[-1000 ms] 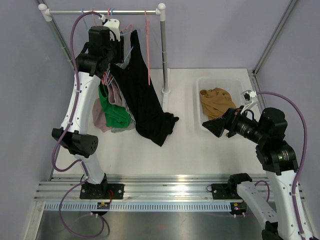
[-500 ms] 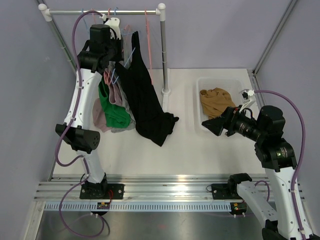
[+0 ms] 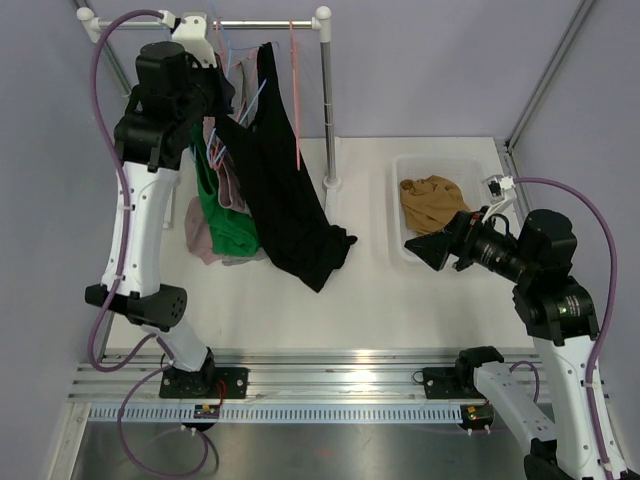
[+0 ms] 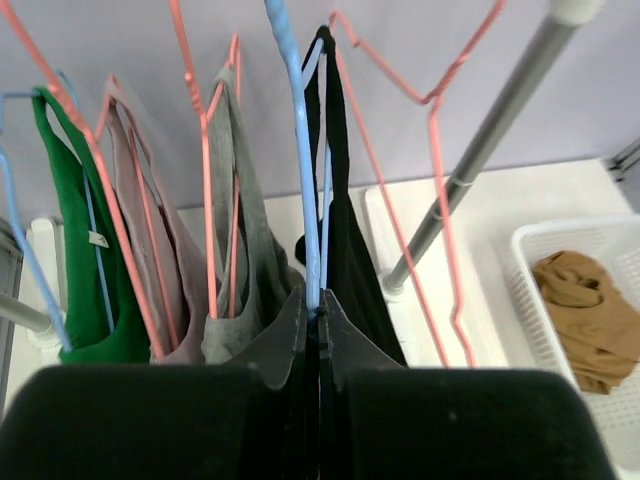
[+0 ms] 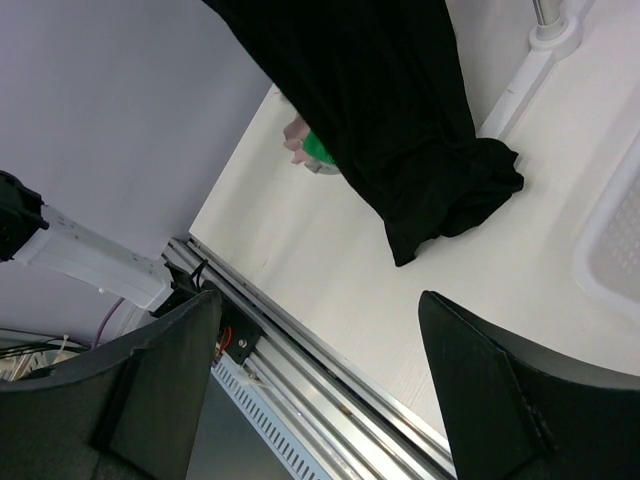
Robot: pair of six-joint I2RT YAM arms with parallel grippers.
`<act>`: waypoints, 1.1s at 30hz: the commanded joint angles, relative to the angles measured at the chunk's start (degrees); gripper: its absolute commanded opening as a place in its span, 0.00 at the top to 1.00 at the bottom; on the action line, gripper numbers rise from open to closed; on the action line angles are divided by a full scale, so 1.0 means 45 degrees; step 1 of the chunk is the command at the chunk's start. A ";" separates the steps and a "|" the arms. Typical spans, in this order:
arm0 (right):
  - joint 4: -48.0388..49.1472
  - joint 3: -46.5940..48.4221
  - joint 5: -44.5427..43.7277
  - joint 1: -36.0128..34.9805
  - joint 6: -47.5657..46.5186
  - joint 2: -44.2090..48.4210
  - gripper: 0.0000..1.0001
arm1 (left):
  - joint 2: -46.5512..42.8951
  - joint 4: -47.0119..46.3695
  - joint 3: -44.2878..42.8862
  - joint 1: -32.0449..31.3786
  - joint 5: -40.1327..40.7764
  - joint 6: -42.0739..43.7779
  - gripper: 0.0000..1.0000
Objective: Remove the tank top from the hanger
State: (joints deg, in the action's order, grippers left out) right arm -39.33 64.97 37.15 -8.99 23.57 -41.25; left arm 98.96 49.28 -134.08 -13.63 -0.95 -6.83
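Observation:
A black tank top (image 3: 285, 190) hangs from a blue hanger (image 3: 245, 100) below the rail, its lower end resting on the table. In the left wrist view the blue hanger (image 4: 300, 150) carries the black top (image 4: 345, 240). My left gripper (image 4: 318, 308) is shut on the blue hanger's wire; in the top view it (image 3: 218, 88) sits high by the rail. My right gripper (image 3: 418, 248) is open and empty, held over the table right of the top. The black top's lower end shows in the right wrist view (image 5: 400, 120).
A white rail (image 3: 210, 24) on posts holds green (image 3: 225, 215), pink and grey tops and an empty pink hanger (image 3: 296, 90). A white basket (image 3: 400, 165) at the right holds a brown garment (image 3: 430, 200). The aluminium rail (image 3: 330, 385) runs along the near edge.
My left arm has risen and swung left toward the rail, lifting the blue hanger and the black top's upper end. The right arm has barely moved.

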 commanded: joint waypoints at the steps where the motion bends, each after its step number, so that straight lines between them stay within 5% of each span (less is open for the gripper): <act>1: 0.0030 0.0601 0.0066 -0.0013 -0.0316 0.0105 0.12 | -0.1150 -0.0698 -0.0204 -0.0136 -0.0531 -0.0337 1.00; 4: -0.0126 0.0698 -0.0266 -0.0013 -0.0472 0.0047 0.09 | -0.1618 0.0161 -0.0185 -0.0136 -0.0802 -0.0532 1.00; 5: -0.0262 0.0757 -0.0440 -0.0013 -0.0569 0.0027 0.01 | -0.1793 0.0550 -0.0049 -0.0136 -0.0998 -0.0610 1.00; 15: -0.0676 0.1735 -0.0563 -0.0013 -0.0943 -0.0578 0.01 | -0.6869 0.0905 0.4537 -0.0428 -0.3182 -0.1333 1.00; 19: 0.2963 0.0722 0.3180 -0.0013 0.0963 -0.0987 0.00 | -0.9680 0.0439 0.7504 -0.0604 -0.4630 -0.1801 1.00; 26: 0.7508 -0.1253 0.3894 -0.0441 0.3863 -0.1847 0.00 | -1.4330 -0.0033 1.3536 -0.0604 -0.6934 -0.3499 1.00; 33: 0.5772 -0.1019 -0.1977 -0.5164 0.1521 -0.3311 0.04 | -1.6754 -0.0499 1.6765 -0.0604 -0.8184 -0.4730 1.00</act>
State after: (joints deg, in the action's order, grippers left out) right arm -14.20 59.18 40.66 -25.63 34.44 -54.72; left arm 25.80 52.62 -61.84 -16.19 -31.18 -23.09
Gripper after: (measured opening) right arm 0.968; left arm 0.024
